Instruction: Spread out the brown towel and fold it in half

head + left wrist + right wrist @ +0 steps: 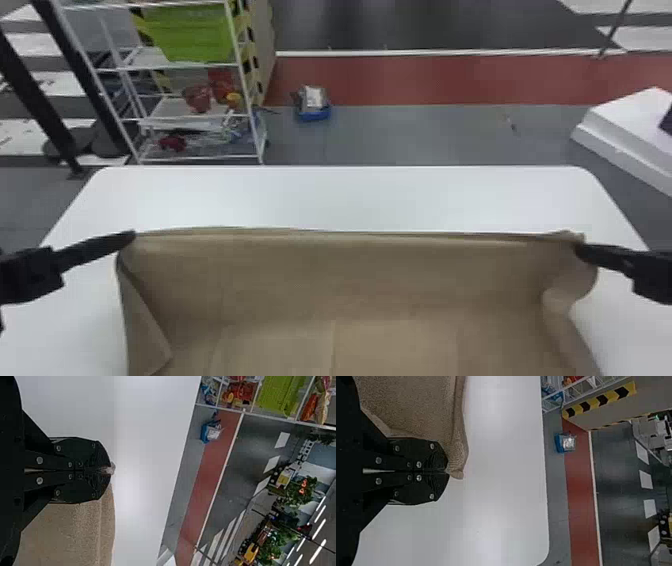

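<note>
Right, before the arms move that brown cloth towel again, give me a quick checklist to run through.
1. Black left gripper closed on a towel corner: ok.
2. Black right gripper closed on the other far corner: ok.
3. Brown cloth towel stretched between them along its far edge: ok.
4. Left side free of folds: not ok, a flap is turned in.
5. Right side smooth: not ok, it ripples.
6. Near edge straight: cannot tell.

Lower frame: table [350, 197], we are facing it. Lower centre: towel [320, 280], we are holding it over the table, left gripper [133, 236] left, right gripper [579, 248] right. Upper left: rack [175, 107], standing behind the table, crate [195, 37] on it.
</note>
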Tool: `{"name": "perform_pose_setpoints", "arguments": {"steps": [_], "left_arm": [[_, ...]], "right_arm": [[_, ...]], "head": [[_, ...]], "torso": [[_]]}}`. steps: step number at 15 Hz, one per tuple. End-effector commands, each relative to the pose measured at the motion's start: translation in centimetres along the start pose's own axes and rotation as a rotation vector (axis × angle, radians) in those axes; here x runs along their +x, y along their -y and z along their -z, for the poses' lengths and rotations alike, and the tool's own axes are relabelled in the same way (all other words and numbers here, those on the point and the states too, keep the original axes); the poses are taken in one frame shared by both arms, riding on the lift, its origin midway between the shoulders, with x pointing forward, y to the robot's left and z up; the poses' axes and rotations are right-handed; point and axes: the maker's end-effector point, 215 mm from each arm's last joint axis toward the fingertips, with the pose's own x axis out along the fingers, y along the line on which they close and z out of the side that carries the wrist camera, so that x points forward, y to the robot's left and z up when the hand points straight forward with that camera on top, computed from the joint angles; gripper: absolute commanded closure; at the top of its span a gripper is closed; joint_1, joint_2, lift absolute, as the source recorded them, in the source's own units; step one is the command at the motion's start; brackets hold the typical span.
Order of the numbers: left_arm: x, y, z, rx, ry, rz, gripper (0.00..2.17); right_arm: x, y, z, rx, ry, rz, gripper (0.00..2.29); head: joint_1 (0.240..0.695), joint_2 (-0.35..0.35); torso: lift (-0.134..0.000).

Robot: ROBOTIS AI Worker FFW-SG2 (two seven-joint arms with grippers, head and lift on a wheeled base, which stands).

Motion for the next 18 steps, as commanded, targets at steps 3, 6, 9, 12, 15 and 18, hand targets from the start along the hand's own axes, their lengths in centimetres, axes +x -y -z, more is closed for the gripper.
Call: {"name": "perform_pose_setpoints", "arguments": {"steps": [3,6,9,12,15,18], "left_arm": [[3.1,-0.9,-0.5,0.052,0.03,-0.003,1.31],[4.8,-1.9,-0.6,0.094,0.058,-0.045,1.01],[5.7,-4.0,-0.3,0.108,0.054,-0.126,0.0],[4.6,-7.0,-0.7,0.147,0.063,-0.225,0.0],[2.5,-8.8,-0.1,0.139,0.081,-0.258,0.0],[-0.7,-7.2,1.8,0.136,0.071,-0.24,0.07]], "right_arm": [[4.2,-3.3,-2.7,-0.1,0.034,-0.061,1.65],[6.1,-4.1,-2.0,-0.163,-0.007,-0.007,1.42],[6.2,-0.9,-1.4,-0.211,-0.038,0.185,0.0],[5.1,2.2,-1.1,-0.199,-0.032,0.255,0.04],[4.9,2.7,-1.8,-0.204,-0.005,0.242,0.04],[4.6,2.5,-2.0,-0.231,0.016,0.27,0.05]], "head": [[0.695,0.054],[0.695,0.08],[0.695,0.088],[0.695,0.079],[0.695,0.081],[0.695,0.097]], "torso": [[-0.124],[-0.124],[-0.124],[-0.124],[-0.124],[-0.124]]}}
